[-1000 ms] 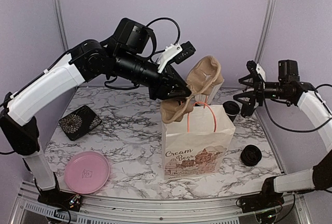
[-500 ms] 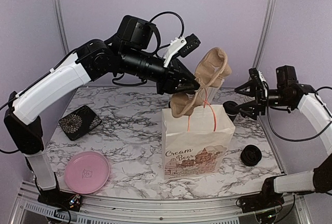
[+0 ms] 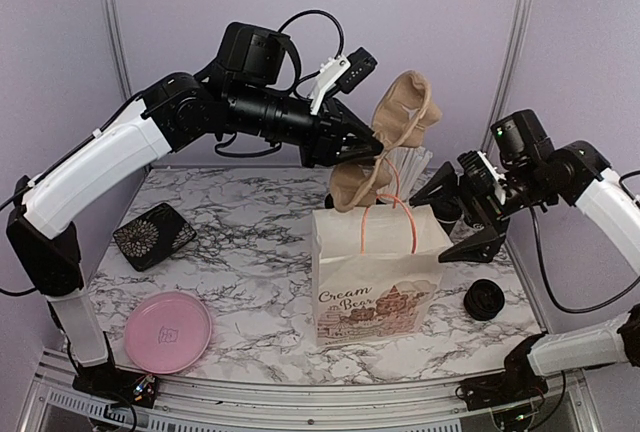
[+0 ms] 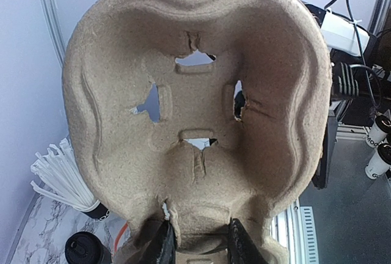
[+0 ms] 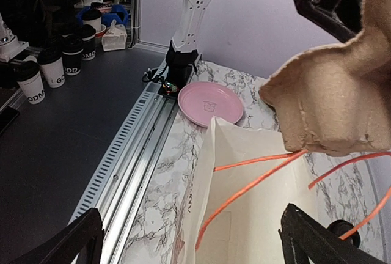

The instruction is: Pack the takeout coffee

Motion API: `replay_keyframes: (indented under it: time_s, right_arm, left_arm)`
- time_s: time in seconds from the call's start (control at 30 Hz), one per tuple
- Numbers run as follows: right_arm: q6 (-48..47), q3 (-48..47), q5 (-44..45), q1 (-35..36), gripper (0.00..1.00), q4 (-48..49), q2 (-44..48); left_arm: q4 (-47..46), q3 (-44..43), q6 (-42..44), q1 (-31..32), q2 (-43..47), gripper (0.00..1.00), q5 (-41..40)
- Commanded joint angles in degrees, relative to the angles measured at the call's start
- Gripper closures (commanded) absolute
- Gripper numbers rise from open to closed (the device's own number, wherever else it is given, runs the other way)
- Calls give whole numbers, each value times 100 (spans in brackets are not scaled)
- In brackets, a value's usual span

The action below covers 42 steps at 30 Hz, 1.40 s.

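The takeout coffee (image 4: 82, 249), a small black cup with a black lid, stands on the marble behind the paper bag (image 3: 380, 272). From above it is mostly hidden behind my right gripper. My left gripper (image 3: 365, 147) is shut on the narrow middle of a brown pulp cup carrier (image 3: 392, 147), held tilted above the bag's open mouth. In the left wrist view the carrier (image 4: 195, 111) fills the frame, with the gripper (image 4: 198, 245) pinching the bridge between its two wells. My right gripper (image 3: 455, 220) stands wide open at the bag's upper right corner. Its wrist view looks across the bag (image 5: 263, 203), the gripper (image 5: 192, 245) empty.
A black cup of white straws (image 4: 67, 178) stands beside the coffee. Another black cup (image 3: 484, 299) lies on its side to the right of the bag. A pink plate (image 3: 167, 332) and a black patterned tray (image 3: 153, 235) sit at the left. The bag's orange handles (image 3: 388, 220) stand up.
My right arm has swung down and left, bringing its open gripper up against the bag's right side. My left arm first carried the carrier right and up, then barely moved.
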<state>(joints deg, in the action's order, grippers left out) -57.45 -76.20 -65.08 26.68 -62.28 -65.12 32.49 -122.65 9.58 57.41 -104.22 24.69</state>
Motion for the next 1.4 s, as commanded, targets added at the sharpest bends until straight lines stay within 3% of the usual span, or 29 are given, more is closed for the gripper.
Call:
replay_keyframes:
  time_s: [0.0,0.33,0.6,1.37]
  right_arm:
    - [546,99,624,765,1,408,-35]
    - [286,89,1057,1889,1,94,-131]
    - [36,48,1054,1997,1,-123,-83]
    - [-64,32,1124,2002,1,-237,70]
  left_arm:
    - [-342,-109,-211,-79,115,73,172]
    - [-460,-153,-519,-84,-178,73,471]
    - [-464,61,-774,-5,-276,73,781]
    - [-312,848,-797,130,-344,73,718]
